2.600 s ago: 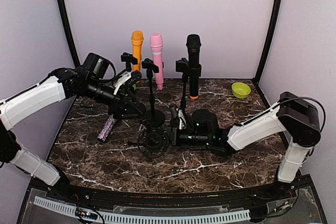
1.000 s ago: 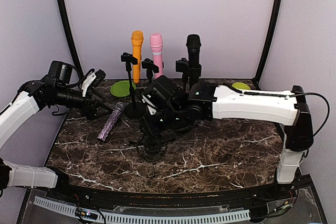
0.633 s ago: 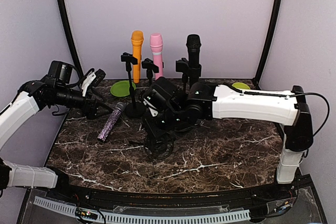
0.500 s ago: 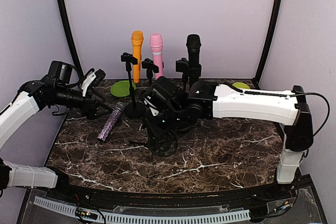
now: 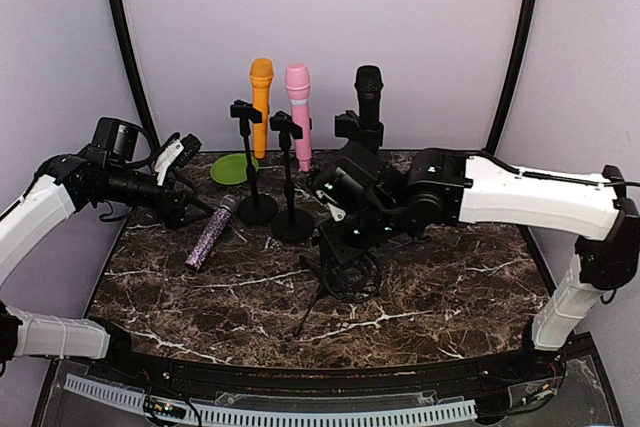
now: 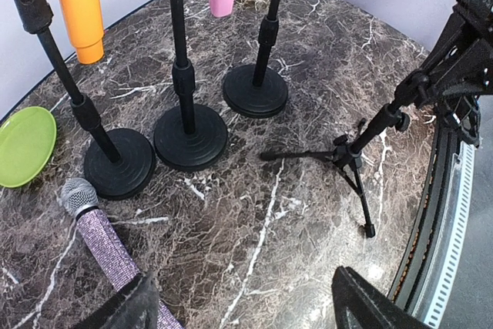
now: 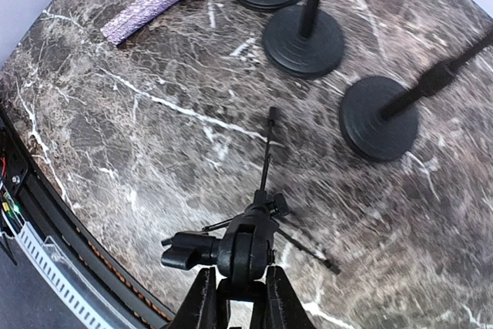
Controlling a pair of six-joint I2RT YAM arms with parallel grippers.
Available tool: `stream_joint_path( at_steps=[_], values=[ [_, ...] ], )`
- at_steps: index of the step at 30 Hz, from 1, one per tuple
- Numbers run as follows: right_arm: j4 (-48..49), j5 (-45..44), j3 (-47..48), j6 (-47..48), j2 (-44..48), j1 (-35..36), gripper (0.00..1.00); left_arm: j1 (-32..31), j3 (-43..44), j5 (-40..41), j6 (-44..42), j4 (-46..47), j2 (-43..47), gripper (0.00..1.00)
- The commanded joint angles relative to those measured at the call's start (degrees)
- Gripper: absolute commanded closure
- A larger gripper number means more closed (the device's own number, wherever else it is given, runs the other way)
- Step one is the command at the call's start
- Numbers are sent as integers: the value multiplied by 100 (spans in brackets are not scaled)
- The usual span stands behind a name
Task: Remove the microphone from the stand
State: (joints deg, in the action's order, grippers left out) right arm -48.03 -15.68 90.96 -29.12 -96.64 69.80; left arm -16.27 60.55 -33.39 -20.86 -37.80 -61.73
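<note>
Probably to move it, the right gripper [image 7: 239, 287] is clamping shut on the top of the tripod stand [image 5: 345, 277], tilting it over the near middle of the table [image 5: 450, 287]. The purple microphone [image 5: 210, 232] is lying flat at the left, off any stand, near the left gripper [image 6: 245, 287], which is hanging wide open and empty. An orange microphone [image 5: 261, 92], a pink microphone [image 5: 298, 97] and a black microphone [image 5: 369, 107] are standing clipped at the far side, their round bases [image 6: 190, 132] crowding the tripod's legs.

The table [image 5: 470, 282] is white-veined dark brown marble. Upper centre: orange microphone [image 5: 261, 92], pink microphone [image 5: 298, 97], black microphone [image 5: 368, 97]. Left: glittery purple microphone [image 5: 210, 232], lime-green plate [image 5: 228, 169]. The tripod stand [image 6: 350, 156] is black.
</note>
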Motion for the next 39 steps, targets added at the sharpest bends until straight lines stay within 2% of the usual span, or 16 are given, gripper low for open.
stream_joint_path(
  at_steps=[1,8,14,18,22,26,35,37,39],
  values=[
    [-338,-537,-693,-442,1043,-135,100,31,42,29,-128,-70,118,20],
    [-449,-658,-1944,-746,2253,-912,100,40,103,30,-169,-96,127,20],
    [-1104,-1645,-1978,-582,2204,-1724,100,42,141,8,-172,-115,118,20],
    [-869,-2009,-1998,-165,2223,-2549,100,42,128,-6,-173,-113,131,20],
    [59,-1749,-2086,450,2210,-3635,100,40,116,-29,-192,-98,135,20],
    [810,-1393,-2068,892,1808,-4565,99,42,123,-45,-206,-118,135,20],
    [1543,-907,-1481,1310,792,-5562,99,52,114,11,-299,-151,162,20],
    [1484,-667,-1308,1304,650,-5666,96,54,106,11,-300,-154,166,20],
    [1464,-438,-1214,1323,580,-5696,87,58,91,3,-296,-140,163,20]
  ],
)
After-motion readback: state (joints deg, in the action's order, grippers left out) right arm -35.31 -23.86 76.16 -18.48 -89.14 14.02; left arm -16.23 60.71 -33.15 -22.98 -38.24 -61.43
